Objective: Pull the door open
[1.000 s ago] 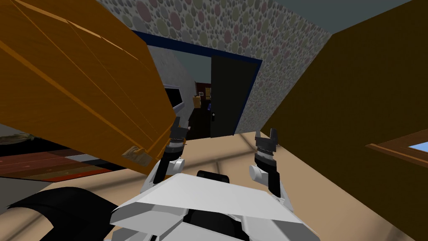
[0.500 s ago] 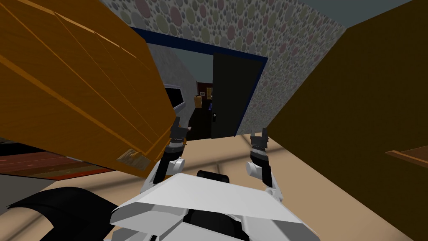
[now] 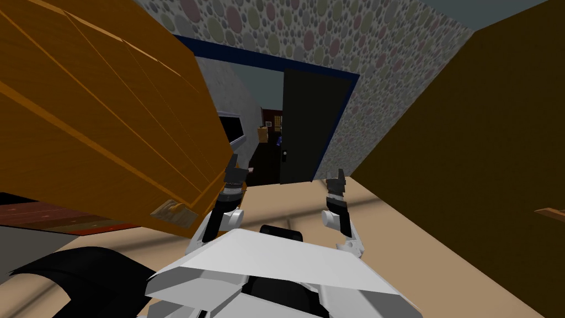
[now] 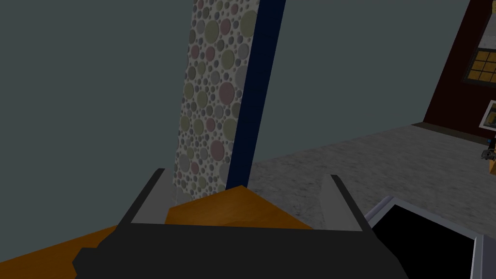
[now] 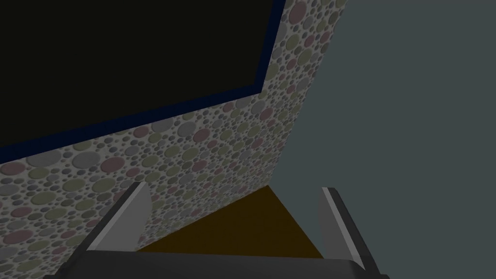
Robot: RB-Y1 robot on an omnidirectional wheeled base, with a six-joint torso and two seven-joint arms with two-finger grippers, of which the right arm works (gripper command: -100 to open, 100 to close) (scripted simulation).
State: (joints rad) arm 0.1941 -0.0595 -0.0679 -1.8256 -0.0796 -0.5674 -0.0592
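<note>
Since a second ago, the right gripper (image 3: 335, 175) has slid in toward the middle and turned, so it looks thinner from the head view. My head has turned a little too: the whole picture has slid sideways, and the window edge on the brown wall (image 3: 469, 165) has nearly gone off the side. The left gripper (image 3: 232, 161) has stayed where it was.

Both grippers are spread wide with nothing between their fingers. The left one sits just beside the low corner of the big orange cabinet (image 3: 99, 110).

The door (image 3: 309, 132) is dark and stands far ahead of both grippers, at the end of the tan floor (image 3: 309, 204). It has a small pale knob (image 3: 284, 155) on its left edge. A blue frame (image 3: 331, 132) goes around it, set in the spotty wall (image 3: 309, 33). The door is partly open, and a gap to its left shows another room. The right gripper points up at the spotty wall, the blue frame and a dark flat panel inside it.
</note>
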